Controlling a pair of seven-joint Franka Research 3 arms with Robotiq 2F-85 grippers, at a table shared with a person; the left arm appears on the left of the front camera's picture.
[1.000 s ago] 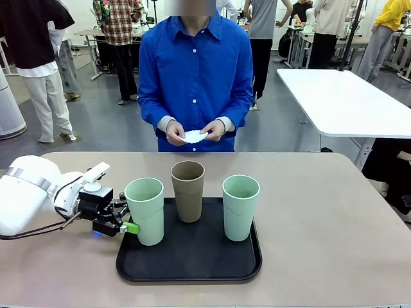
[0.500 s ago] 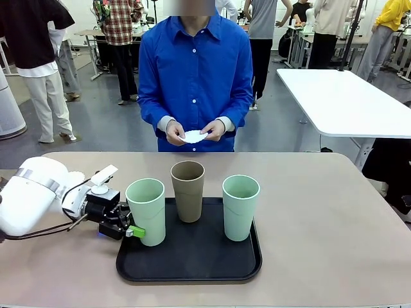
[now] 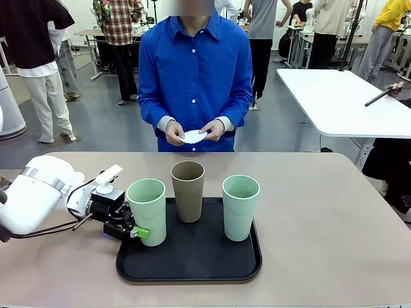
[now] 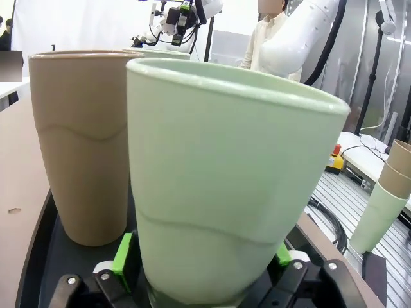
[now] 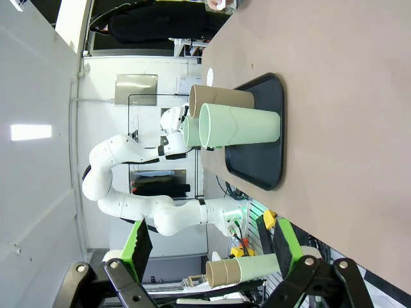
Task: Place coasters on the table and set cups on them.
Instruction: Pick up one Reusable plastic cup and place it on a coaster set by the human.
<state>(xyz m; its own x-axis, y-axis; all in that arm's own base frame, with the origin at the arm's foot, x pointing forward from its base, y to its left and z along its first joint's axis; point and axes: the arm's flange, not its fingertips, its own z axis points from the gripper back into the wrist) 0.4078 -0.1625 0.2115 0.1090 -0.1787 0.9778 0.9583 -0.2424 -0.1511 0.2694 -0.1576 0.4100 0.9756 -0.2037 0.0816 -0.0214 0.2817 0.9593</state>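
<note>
Horizontally, left claw [image 3: 137, 228] straddles left mint cup [image 3: 147, 200] near base.

Black tray [image 3: 192, 264], white table [image 3: 340, 102], possibly dark rod [image 3: 384, 95]

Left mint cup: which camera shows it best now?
The left wrist view: the cup is close, its base between the left end effector's green pads. The front view shows it whole but smaller, on the tray; the right wrist view shows it far off, partly hidden.

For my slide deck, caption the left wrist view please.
Left claw straddling a mint cup on the black tray, tan cup beside.
</note>
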